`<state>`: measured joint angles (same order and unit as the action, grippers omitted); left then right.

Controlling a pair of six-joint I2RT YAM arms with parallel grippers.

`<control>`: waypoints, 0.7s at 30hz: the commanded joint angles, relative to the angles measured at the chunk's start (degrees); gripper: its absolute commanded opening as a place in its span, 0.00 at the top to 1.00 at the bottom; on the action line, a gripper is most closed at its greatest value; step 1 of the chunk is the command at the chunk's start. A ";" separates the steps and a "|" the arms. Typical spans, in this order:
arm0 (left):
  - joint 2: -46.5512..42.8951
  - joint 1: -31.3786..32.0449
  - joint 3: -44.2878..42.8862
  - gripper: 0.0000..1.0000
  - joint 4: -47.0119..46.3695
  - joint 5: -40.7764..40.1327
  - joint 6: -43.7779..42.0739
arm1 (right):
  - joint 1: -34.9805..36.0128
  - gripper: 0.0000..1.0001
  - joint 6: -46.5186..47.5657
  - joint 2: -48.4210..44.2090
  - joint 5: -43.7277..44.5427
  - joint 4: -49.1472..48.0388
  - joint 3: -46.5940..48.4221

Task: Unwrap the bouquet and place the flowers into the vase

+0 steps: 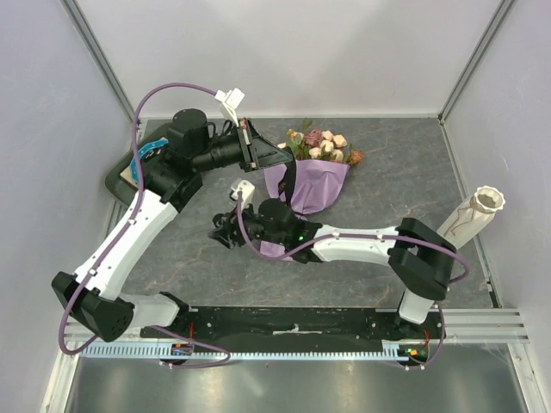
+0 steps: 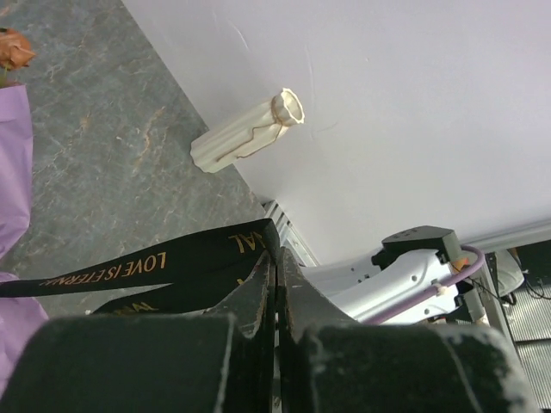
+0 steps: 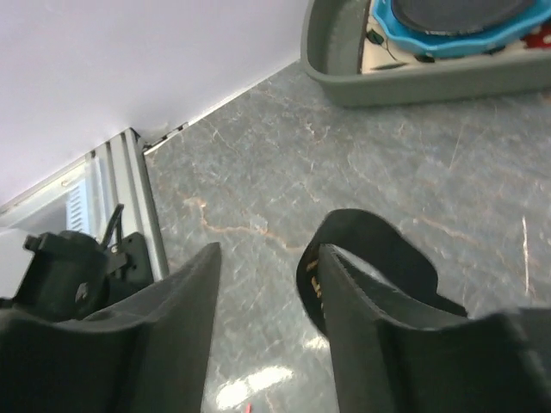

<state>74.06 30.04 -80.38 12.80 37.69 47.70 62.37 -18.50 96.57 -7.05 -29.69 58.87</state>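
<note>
The bouquet (image 1: 312, 182) lies mid-table in its lilac paper cone, the flowers (image 1: 325, 144) pointing to the back. My left gripper (image 1: 277, 158) (image 2: 276, 254) is at the cone's left edge, shut on the black ribbon (image 2: 129, 271), whose gold lettering runs from the jaws toward the paper (image 2: 13, 172). My right gripper (image 1: 219, 231) (image 3: 269, 249) sits low at the cone's near left, open, with a loop of the ribbon (image 3: 379, 245) draped over one finger. The cream vase (image 1: 475, 213) (image 2: 250, 133) stands by the right wall.
A dark green tray (image 1: 119, 179) (image 3: 413, 82) with a blue-rimmed ring (image 3: 448, 30) sits at the far left under the left arm. Walls close in on the left, back and right. A metal rail (image 1: 293, 331) runs along the near edge.
</note>
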 commanded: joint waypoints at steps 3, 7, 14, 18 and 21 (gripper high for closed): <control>0.20 0.10 -2.68 0.98 3.46 3.18 -0.06 | 1.26 0.25 0.57 -1.45 6.70 0.95 1.44; 0.73 0.10 -1.36 0.98 4.43 3.00 -2.17 | 1.09 0.15 1.27 -11.04 8.89 7.68 -7.53; -1.89 0.11 4.35 0.98 4.43 2.91 -7.97 | 1.09 0.10 0.49 -30.72 16.35 22.64 -23.77; -6.46 0.28 12.16 0.98 3.29 2.13 -8.50 | -2.59 0.06 -4.94 -44.32 23.48 31.95 -27.58; -11.02 0.28 17.88 0.98 6.00 -3.75 -9.55 | -10.93 0.03 -6.89 -48.49 20.95 34.53 -28.11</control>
<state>69.71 30.06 -67.72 16.91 37.76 42.22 58.72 -21.10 53.21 10.81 -1.45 31.22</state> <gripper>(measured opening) 0.026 0.957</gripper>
